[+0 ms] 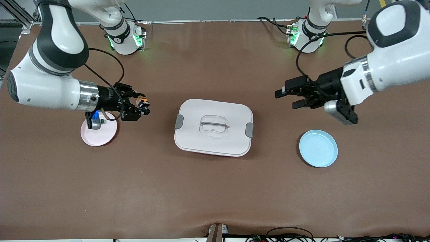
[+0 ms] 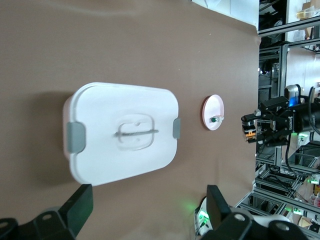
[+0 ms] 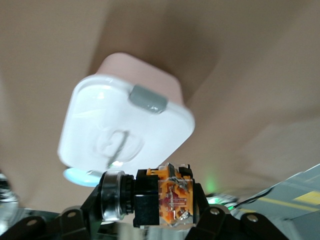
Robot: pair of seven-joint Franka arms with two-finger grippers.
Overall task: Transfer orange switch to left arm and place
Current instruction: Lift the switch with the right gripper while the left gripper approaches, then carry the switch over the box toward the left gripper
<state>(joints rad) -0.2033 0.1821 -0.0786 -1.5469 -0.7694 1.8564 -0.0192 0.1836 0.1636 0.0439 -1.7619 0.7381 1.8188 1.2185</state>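
My right gripper (image 1: 143, 106) is shut on the orange switch (image 1: 142, 100) and holds it in the air over the table between the pink plate (image 1: 99, 134) and the box (image 1: 213, 127). In the right wrist view the switch (image 3: 162, 197) lies sideways between the fingers, orange body and metal-ringed cap showing, with the box (image 3: 120, 120) below it. My left gripper (image 1: 287, 99) is open and empty, in the air toward the left arm's end of the table, beside the box. Its wrist view shows its fingers (image 2: 80, 205) wide apart, the box (image 2: 120, 132) and the held switch (image 2: 249, 132) farther off.
A small white switch with a green cap (image 2: 215, 119) lies on the pink plate (image 2: 210, 106). A blue plate (image 1: 318, 148) sits on the table near the left gripper, nearer the front camera. The box stands closed in the middle of the brown table (image 1: 215, 188).
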